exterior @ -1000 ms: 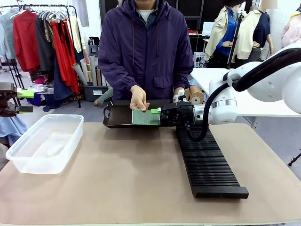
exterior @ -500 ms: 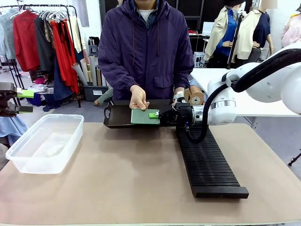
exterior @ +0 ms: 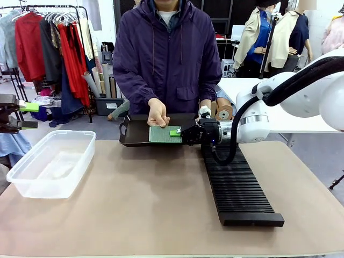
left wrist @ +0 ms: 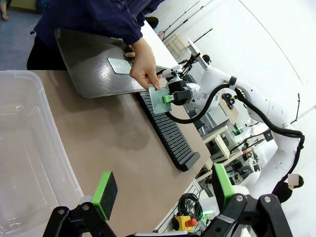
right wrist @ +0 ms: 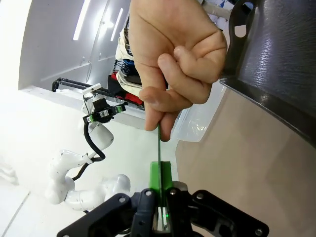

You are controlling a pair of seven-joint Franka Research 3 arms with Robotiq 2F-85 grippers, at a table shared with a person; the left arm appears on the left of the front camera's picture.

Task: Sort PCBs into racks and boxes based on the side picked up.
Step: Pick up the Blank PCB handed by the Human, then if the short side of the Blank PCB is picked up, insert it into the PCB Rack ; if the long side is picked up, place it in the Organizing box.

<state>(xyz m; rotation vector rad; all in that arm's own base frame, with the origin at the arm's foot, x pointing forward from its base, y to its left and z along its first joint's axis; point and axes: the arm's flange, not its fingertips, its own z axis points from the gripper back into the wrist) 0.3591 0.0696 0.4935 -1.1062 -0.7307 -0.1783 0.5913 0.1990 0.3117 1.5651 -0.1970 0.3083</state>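
Observation:
A person's hand [exterior: 158,114] holds a PCB [exterior: 163,134] upright over the dark tray [exterior: 131,137], its lighter dotted face towards me. My right gripper [exterior: 176,133] is shut on the board's right edge. In the right wrist view the PCB [right wrist: 159,140] stands edge-on between the hand [right wrist: 173,59] and my right gripper [right wrist: 160,182], green pads pressed on it. A second PCB [left wrist: 120,64] lies flat on the tray [left wrist: 84,74]. The black rack [exterior: 236,183] runs along the right. The clear box [exterior: 51,161] sits at the left. My left gripper [exterior: 24,115] hangs open above the box [left wrist: 24,148].
The person stands at the table's far side, behind the tray. The brown tabletop [exterior: 145,199] stretches between box and rack. A clothes rail [exterior: 54,37] stands far left, off the table.
My right gripper has shifted a little left and down along the PCB's edge and closed on it. The person's hand stays on the board. The left arm has not moved.

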